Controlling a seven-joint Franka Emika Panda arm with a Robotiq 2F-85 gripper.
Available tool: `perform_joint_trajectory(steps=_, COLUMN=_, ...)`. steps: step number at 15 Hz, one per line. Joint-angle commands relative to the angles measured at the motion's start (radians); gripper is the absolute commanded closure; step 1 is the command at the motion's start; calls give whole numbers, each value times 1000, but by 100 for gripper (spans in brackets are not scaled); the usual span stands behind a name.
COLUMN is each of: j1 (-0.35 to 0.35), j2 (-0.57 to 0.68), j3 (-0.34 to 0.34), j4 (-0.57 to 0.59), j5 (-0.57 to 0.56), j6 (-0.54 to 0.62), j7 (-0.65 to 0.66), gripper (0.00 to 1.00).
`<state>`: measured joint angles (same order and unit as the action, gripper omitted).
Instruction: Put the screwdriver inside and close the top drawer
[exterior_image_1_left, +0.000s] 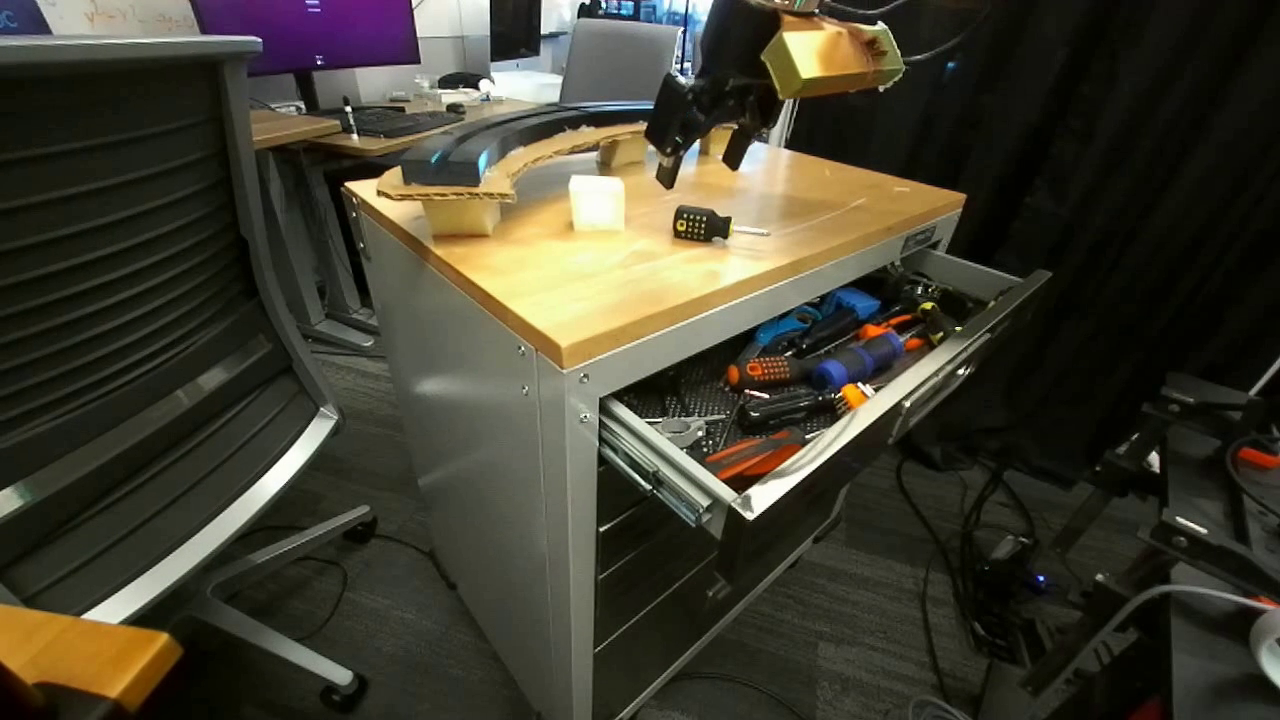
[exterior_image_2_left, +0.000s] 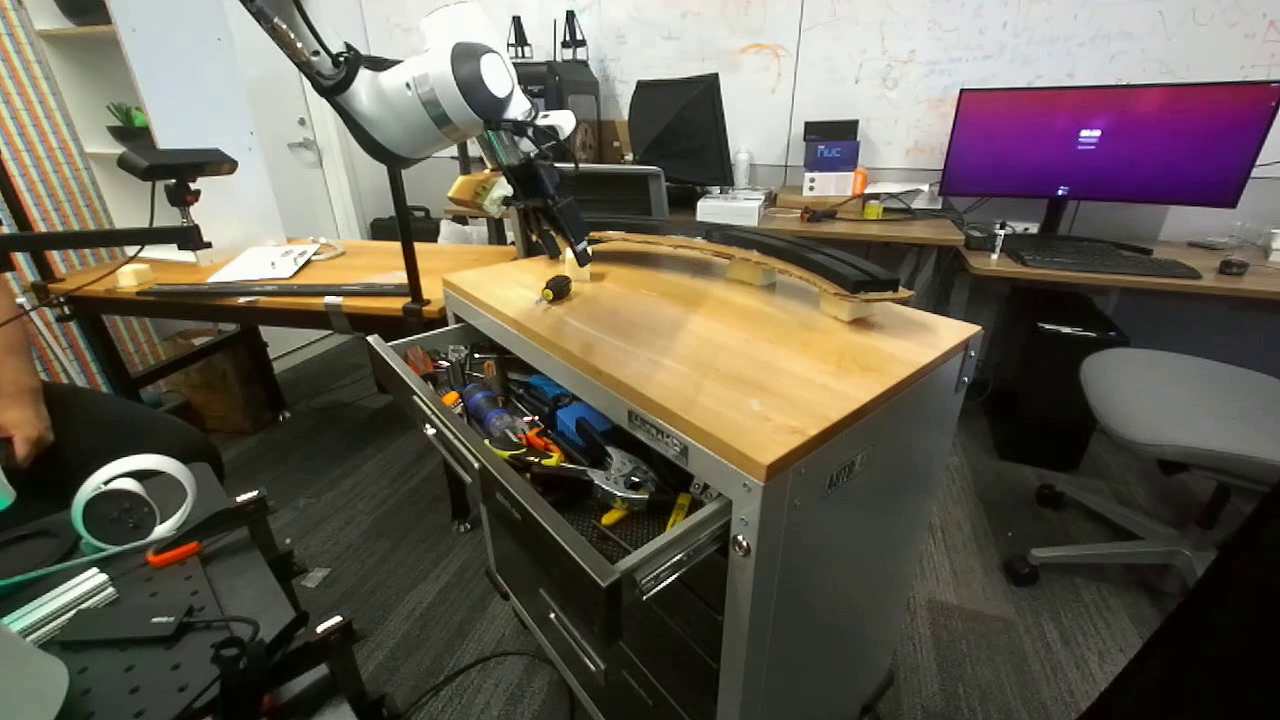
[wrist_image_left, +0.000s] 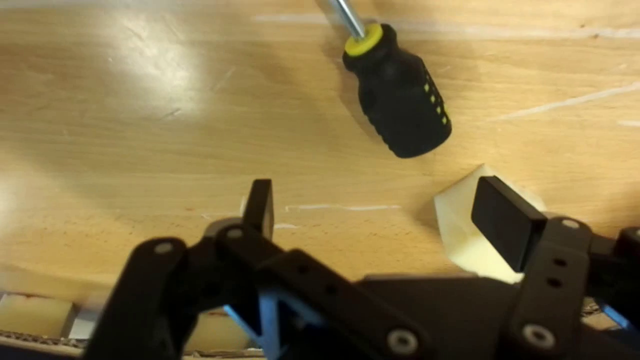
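Note:
The screwdriver is short, with a black handle, yellow dots and collar, and a metal shaft. It lies on the wooden cabinet top, also in an exterior view and in the wrist view. My gripper is above the cabinet top, over and slightly behind the screwdriver, not touching it. In the wrist view the gripper has its fingers wide apart with nothing between them; the screwdriver lies ahead of the fingertips. The top drawer is pulled out and holds many tools; it also shows in an exterior view.
A pale foam block stands near the screwdriver and shows behind a finger in the wrist view. A black curved track on cardboard and foam blocks runs along the back of the cabinet top. A chair stands beside the cabinet.

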<state>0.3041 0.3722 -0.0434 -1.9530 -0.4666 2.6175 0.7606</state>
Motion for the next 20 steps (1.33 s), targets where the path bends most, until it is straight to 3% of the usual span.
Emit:
perform_joint_trajectory(steps=1, j1=-29, j2=-10, j3=25, j4=-22, j5=104, j6=-6, j7=-60, gripper=0)
perform_joint_trajectory(steps=5, j1=-30, j2=-3, j3=28, j4=-26, j5=174, j6=-10, j7=-90, gripper=0)
perform_joint_trajectory(steps=6, j1=-30, j2=0, j3=30, j4=-25, j5=188, j6=-9, j7=-96, gripper=25)
perform_joint_trajectory(steps=7, j1=-31, j2=1, j3=32, j4=-25, j5=200, j6=-9, j7=-106, gripper=27)
perform_joint_trajectory(steps=14, j1=-57, j2=-14, j3=59, j4=-48, j5=342, j6=-31, j7=-183, gripper=80)
perform_joint_trajectory(steps=17, j1=-59, j2=22, j3=63, j4=-88, j5=395, j6=35, j7=-177, gripper=78)
perform_joint_trajectory(steps=20, j1=-67, j2=-22, j3=77, j4=-143, j5=447, j6=44, j7=-193, gripper=78)
